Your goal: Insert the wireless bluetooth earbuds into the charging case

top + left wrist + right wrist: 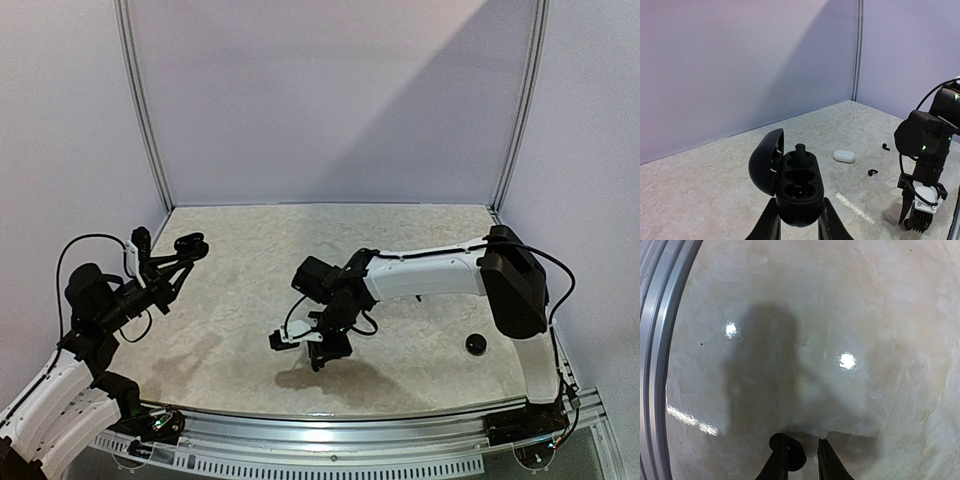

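Black earbud [789,452] at the left finger of my narrow right gripper [802,460] near the front edge of the table [430,250], left gripper [799,226] clamping the open case [797,206] at the left edge; next: line up its empty slot [800,176].

A robot lab test cell: plain lilac walls [330,100] framed by aluminium posts [143,110], a marble-look surface [250,250], 2 arms [420,275] bolted to a metal rail [350,430].

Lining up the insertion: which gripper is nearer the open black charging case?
Left. The left gripper is clamped on the charging case; the right gripper hangs apart from it, off to its right.
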Tool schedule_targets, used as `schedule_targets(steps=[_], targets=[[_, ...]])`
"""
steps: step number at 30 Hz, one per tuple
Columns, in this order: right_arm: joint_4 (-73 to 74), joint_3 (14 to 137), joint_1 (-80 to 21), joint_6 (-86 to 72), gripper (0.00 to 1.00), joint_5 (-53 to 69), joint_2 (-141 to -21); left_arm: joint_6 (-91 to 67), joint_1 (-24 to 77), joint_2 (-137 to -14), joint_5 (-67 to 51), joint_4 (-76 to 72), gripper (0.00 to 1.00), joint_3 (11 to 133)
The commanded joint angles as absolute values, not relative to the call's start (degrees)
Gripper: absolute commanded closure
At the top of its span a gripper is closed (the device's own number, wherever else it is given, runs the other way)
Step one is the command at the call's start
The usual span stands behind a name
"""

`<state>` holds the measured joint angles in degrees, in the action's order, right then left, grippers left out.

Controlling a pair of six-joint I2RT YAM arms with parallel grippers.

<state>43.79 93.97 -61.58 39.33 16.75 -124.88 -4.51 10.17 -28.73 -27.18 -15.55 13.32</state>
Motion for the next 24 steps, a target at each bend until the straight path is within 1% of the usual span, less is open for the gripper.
schedule_targets(steps=[1, 5, 12, 24], targets=[[47.2, 92.5, -61.3, 38.8, 0.81, 16.7, -123.5, -4.0, 9.6, -28.3, -27.7, -16.2, 1.00, 12.7], [47.8, 92.3, -61.3, 38.9, 0.86, 17.8, -123.3, -4.0, 9.5, -28.3, -27.7, -16.1, 1.00, 12.7], [48.4, 91.2, -61.3, 38.3, 0.87, 18.4, -122.5, -4.0, 9.4, -28.3, -27.7, -16.0, 1.00, 12.7], [48.7, 92.7, -61.3, 37.1, 1.00, 20.1, -121.0, -3.9, 9.5, -28.2, -28.3, -16.0, 1.00, 12.7]])
